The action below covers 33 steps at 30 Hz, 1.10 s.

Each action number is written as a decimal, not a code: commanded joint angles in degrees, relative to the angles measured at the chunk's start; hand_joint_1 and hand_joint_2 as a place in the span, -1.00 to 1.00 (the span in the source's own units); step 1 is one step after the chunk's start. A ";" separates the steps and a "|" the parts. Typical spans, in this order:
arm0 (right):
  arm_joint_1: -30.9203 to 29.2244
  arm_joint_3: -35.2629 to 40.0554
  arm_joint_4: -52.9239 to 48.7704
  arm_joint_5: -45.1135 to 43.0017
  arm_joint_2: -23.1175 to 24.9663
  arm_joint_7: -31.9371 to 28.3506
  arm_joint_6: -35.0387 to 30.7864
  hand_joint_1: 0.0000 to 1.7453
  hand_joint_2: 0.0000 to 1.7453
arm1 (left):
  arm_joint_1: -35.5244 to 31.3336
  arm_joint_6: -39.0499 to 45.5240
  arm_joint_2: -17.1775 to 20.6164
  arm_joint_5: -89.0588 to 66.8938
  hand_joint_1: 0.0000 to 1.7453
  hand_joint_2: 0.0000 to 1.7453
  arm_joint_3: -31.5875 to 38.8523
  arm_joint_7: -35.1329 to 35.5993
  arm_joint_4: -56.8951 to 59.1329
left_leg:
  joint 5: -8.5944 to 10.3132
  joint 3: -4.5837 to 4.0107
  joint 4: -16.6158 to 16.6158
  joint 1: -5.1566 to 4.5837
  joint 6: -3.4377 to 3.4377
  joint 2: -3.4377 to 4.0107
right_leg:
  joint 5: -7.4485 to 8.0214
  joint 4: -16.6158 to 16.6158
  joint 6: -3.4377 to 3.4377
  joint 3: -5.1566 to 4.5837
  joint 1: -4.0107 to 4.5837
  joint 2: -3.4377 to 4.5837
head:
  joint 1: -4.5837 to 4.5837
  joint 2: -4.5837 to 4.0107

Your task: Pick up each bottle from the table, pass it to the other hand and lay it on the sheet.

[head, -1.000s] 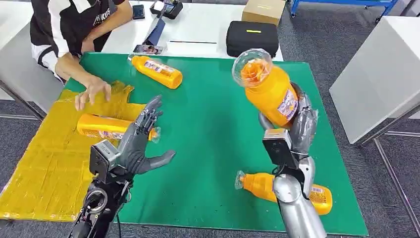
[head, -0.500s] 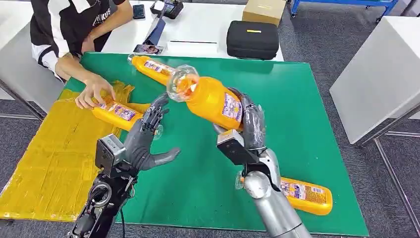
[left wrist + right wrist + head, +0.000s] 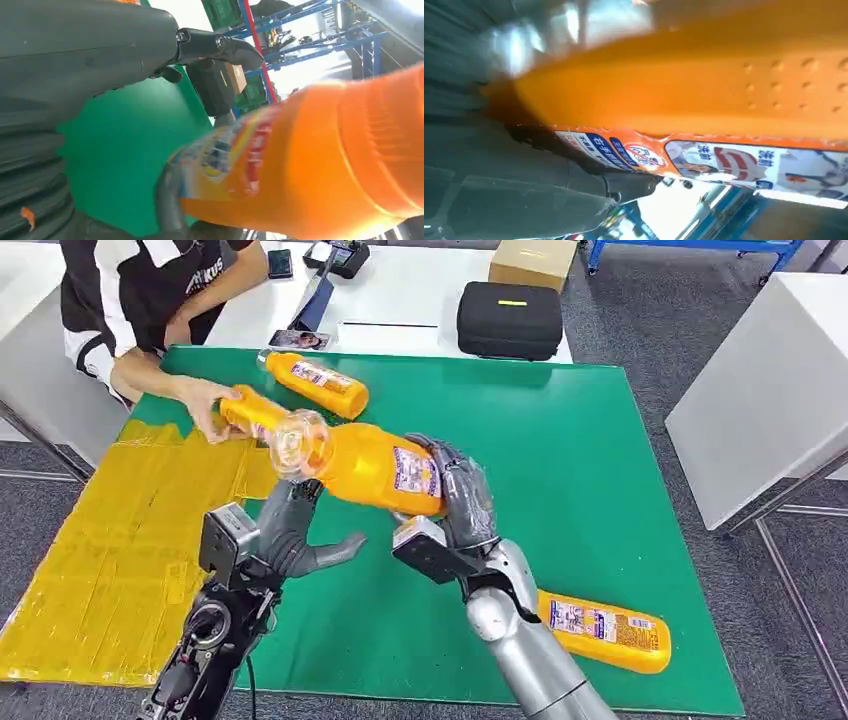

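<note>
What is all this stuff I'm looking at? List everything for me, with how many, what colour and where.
bottles: four, orange; one held by the right hand over the mat, one lying at the mat's far edge, one lying near the front right corner, one in the person's hand
mat: one, green, covering the table
sheet: one, yellow, on the mat's left side
case: one, black, on the white table behind
box: one, brown cardboard, behind the case
person: one, seated far left
right hand: grey, gripping a bottle
left hand: grey, fingers spread under the bottle's neck
</note>
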 commanded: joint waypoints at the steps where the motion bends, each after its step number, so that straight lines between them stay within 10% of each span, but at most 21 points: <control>1: -4.55 6.43 8.21 1.29 -0.06 -0.54 3.41 1.00 1.00 | -3.08 -0.32 0.75 0.79 -1.00 1.00 -0.55 -0.24 4.89 | -0.18 0.40 0.03 0.05 0.03 0.00 | -0.15 0.01 -0.36 0.37 0.08 0.08 | 0.00 0.00; 20: -8.15 21.43 14.19 1.15 -0.41 -6.82 24.58 1.00 1.00 | -2.15 -2.04 0.19 2.53 -1.00 1.00 0.68 1.32 1.82 | -0.15 0.34 0.03 0.08 0.01 -0.12 | -0.17 0.00 -0.35 0.34 0.11 -0.06 | 0.00 0.00; 21: -8.22 21.48 13.99 0.93 -0.48 -6.77 24.75 1.00 1.00 | -2.01 -2.09 0.19 2.80 -0.86 1.00 0.90 1.36 1.65 | -0.20 0.45 0.06 0.06 0.01 -0.20 | -0.26 0.06 -0.43 0.46 0.09 -0.12 | -0.02 0.00; 22: -8.25 21.58 13.80 0.76 -0.53 -6.72 24.87 1.00 1.00 | -1.88 -2.06 0.17 2.95 0.24 1.00 1.08 1.35 1.50 | -0.14 0.29 0.05 0.12 0.00 -0.12 | -0.15 -0.01 -0.34 0.29 0.13 -0.07 | 0.05 0.00; 23: -8.25 21.58 13.80 0.76 -0.53 -6.72 24.87 1.00 1.00 | -1.88 -2.06 0.17 2.95 0.24 1.00 1.08 1.35 1.50 | -0.24 0.46 0.09 0.10 0.01 -0.11 | -0.25 0.05 -0.44 0.45 0.13 -0.04 | 0.00 0.00; 24: -8.27 21.67 13.68 0.72 -0.56 -6.68 24.90 1.00 1.00 | -1.78 -2.07 0.24 3.07 0.90 1.00 1.25 1.34 1.44 | -0.12 0.28 0.03 0.05 0.00 -0.09 | -0.14 0.01 -0.31 0.25 0.07 -0.04 | 0.00 0.00; 33: -8.26 21.98 13.66 0.51 -0.62 -6.44 24.69 1.00 1.00 | -1.57 -2.05 0.26 3.19 1.00 1.00 1.47 1.31 1.67 | -0.07 0.23 0.00 0.06 0.00 -0.15 | -0.12 -0.01 -0.28 0.21 0.07 -0.10 | 0.02 0.00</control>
